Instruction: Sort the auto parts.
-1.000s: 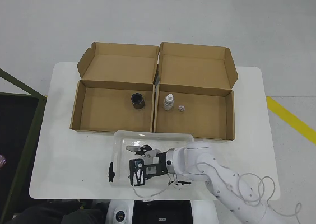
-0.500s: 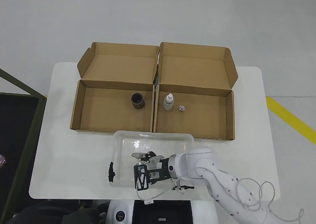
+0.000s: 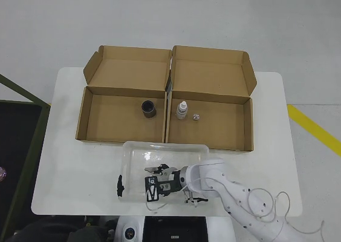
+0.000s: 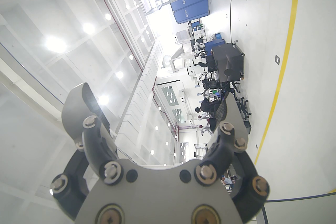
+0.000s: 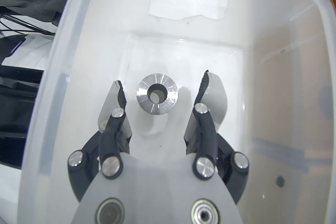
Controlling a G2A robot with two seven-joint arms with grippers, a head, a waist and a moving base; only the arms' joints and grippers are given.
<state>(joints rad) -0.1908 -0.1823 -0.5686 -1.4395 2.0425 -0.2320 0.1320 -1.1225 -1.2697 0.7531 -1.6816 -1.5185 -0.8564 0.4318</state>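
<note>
A: Starting with the right tool (image 5: 161, 91): spread apart, clamped on nothing, hanging low inside the clear bin (image 5: 65, 33).
B: And the part?
A: Lying flat on the bin floor between the 2 fingers (image 5: 121, 95), nearer 1 than the other, touching neither so far as visible. Looks like a metal ring (image 5: 168, 97) with a sloped top face and a centre hole.
B: Worth worrying about that off-centre stance?
A: Yes. On closing from here, likely to meet 1 side first and nudge the ring across the slick plastic. Also a chance of pinching the sloped face rather than the straight wall, then squirting the ring out sideways.
B: Anything else?
A: With too slanted a lift, easy to clip the bin wall and drag the bin along the tabletop (image 3: 68, 169). Beyond the bin, 2 cardboard boxes: 1 (image 3: 107, 121) with a dark cylinder (image 3: 149, 109), 1 (image 3: 225, 124) with a small white bottle (image 3: 182, 109). Easy to spoil the sort by dropping into the wrong 1.
B: Left tool (image 4: 152, 93)?
A: Spread apart too, empty, aimed out into the hall, no hazard to the ring.
</note>
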